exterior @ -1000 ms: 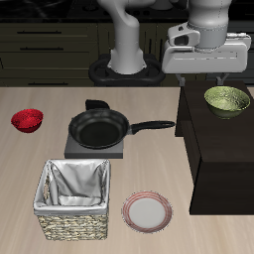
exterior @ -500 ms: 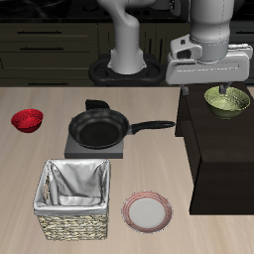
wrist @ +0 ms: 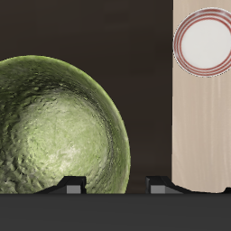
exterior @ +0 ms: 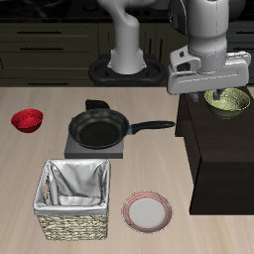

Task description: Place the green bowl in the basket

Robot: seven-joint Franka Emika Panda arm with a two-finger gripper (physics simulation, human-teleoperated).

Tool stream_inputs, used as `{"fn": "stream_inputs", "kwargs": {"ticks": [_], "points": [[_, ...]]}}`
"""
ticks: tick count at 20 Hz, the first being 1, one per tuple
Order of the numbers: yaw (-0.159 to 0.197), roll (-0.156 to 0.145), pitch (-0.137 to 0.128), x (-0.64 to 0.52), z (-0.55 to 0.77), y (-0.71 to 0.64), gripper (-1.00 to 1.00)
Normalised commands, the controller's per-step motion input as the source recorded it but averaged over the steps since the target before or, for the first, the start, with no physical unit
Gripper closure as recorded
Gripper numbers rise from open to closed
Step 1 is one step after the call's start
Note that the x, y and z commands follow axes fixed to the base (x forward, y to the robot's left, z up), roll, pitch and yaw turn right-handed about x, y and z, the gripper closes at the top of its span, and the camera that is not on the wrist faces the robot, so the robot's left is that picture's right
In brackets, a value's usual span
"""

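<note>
Inspection of the present moment finds the gripper (exterior: 220,96) positioned directly over the green bowl (exterior: 229,101), which is seated upright on the dark raised cabinet top (exterior: 213,139) at the far side of the scene, well apart from the basket (exterior: 73,200) near the table's front edge. In the wrist view the green bowl (wrist: 56,126) is seen close below the camera, with one finger (wrist: 72,187) over the bowl's interior near the rim and the other finger (wrist: 162,184) outside it; the jaws are thus held apart and nothing is gripped. The step in hand is judged to be the descent for a rim grasp. For this to be done well, the rim should be kept between the two fingers, the descent should be made straight, and closure should be delayed until the inner finger is well below the rim, so that the bowl is not tipped or pushed along the cabinet top. After the grasp, a clear lift is advised before any travel, since the frying pan (exterior: 99,129) and its long handle lie between bowl and basket. The pink-rimmed plate (exterior: 146,210) just beside the basket and the red bowl (exterior: 27,120) are to be left undisturbed. Release is recommended low over the cloth lining.
</note>
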Motion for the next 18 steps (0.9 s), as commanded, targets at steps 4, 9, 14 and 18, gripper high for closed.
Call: {"fn": "stream_inputs", "kwargs": {"ticks": [4, 9, 14, 18], "points": [[-0.035, 0.034, 0.032, 0.01, -0.11, -0.11, 1.00], [0.003, 0.023, -0.012, -0.06, -0.03, -0.06, 1.00], [0.002, 0.013, -0.021, -0.06, 0.09, -0.08, 1.00], [-0.008, -0.003, -0.047, -0.17, 0.25, -0.18, 1.00]]}}
